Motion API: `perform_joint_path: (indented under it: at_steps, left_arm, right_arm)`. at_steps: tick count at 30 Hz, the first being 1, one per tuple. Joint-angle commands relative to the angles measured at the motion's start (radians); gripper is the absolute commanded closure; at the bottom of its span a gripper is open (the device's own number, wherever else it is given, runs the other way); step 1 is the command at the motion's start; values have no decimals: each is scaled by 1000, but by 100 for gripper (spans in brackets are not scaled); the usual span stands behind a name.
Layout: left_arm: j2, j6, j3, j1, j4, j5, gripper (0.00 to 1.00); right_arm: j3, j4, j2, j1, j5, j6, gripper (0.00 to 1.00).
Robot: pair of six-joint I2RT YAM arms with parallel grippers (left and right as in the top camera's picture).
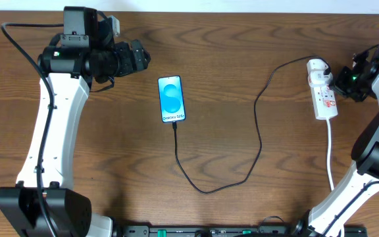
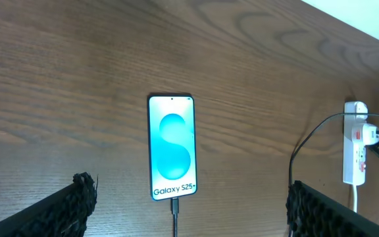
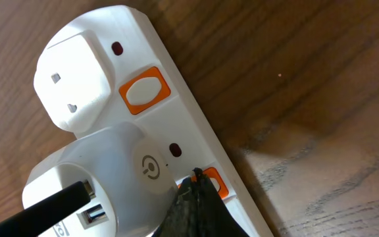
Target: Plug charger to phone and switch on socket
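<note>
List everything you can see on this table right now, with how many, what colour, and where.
table: one, brown wood, under everything.
phone: one, black-edged, blue screen lit, centre-left.
charger cable: one, black, thin, looping from the phone's bottom to the power strip.
power strip: one, white, far right.
adapters: two, white, plugged into the strip.
switches: two, orange, on the strip.
cord: one, white, thick, trailing from the strip.
arms: two, white and black, left and right sides.
left hand: one, black, open, left of phone.
right hand: one, black, shut, tip at a switch.

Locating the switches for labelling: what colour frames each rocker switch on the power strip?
Orange, around a white rocker; clearest in the right wrist view.
</note>
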Motion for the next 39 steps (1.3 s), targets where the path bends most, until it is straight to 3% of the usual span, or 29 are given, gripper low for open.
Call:
perform_joint_path:
  at_steps: [1,39]
  left_arm:
    - [-8,9,2,2,-3,-5,6]
    - [-8,9,2,2,-3,-5,6]
  right_arm:
    - [-13,-24,71,62,-61,-19,99]
    - [-13,-73,72,162,-234,-45,99]
